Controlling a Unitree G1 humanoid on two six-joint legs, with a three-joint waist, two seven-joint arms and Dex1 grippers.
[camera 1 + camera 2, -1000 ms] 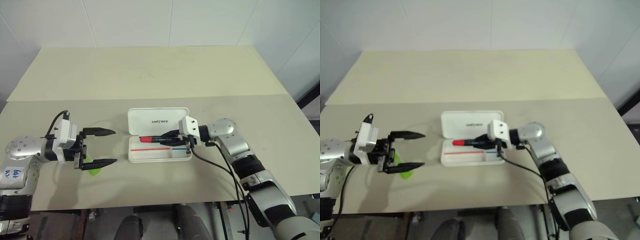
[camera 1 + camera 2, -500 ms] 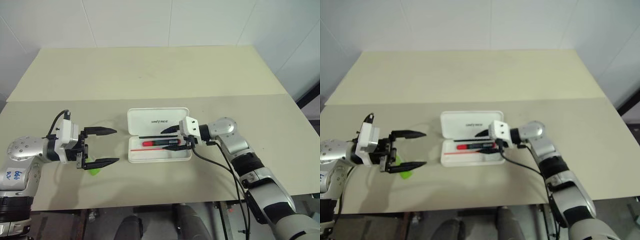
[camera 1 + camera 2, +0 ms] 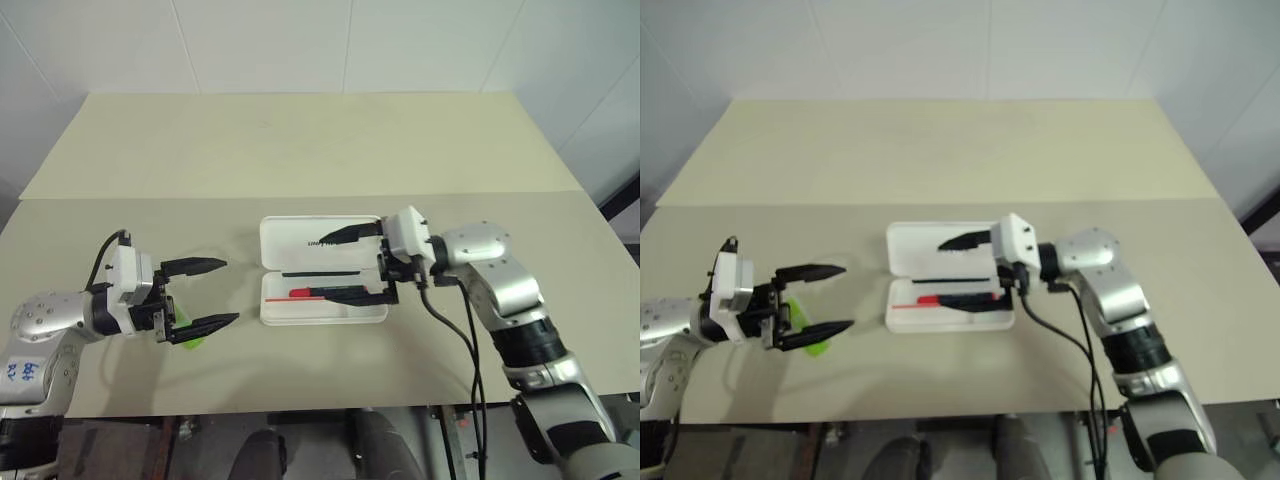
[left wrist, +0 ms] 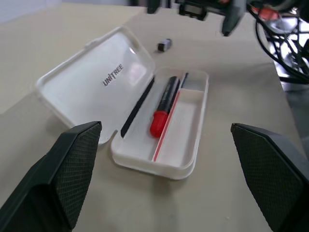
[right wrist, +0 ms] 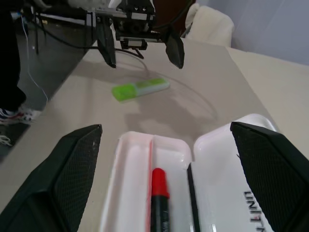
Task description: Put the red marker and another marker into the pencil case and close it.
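I see the white flat plastic pencil case (image 3: 322, 285) lying open in the middle of the pale tan table (image 3: 300, 150), with its lid flat on the far side and the tray on the near side. The slim red marker with the black barrel and red cap (image 4: 164, 106) lies inside the tray, along the thin red stripe, with its red cap pointing toward my left arm. My right gripper (image 3: 348, 265) hangs just above the case, pointing to the left. Its two black fingers are spread wide, one over the lid and one over the tray, and they hold nothing. The red marker is right under it, not touching the fingers. The short bright green marker (image 5: 140, 89) lies on the table, well to the left of the case. My left gripper (image 3: 200, 296) is over there, pointing toward the case. Its fingers are spread wide too and hold nothing. The green marker lies just under the near finger. A small grey-black bit (image 4: 164, 45) sits on the table to the right of the case.
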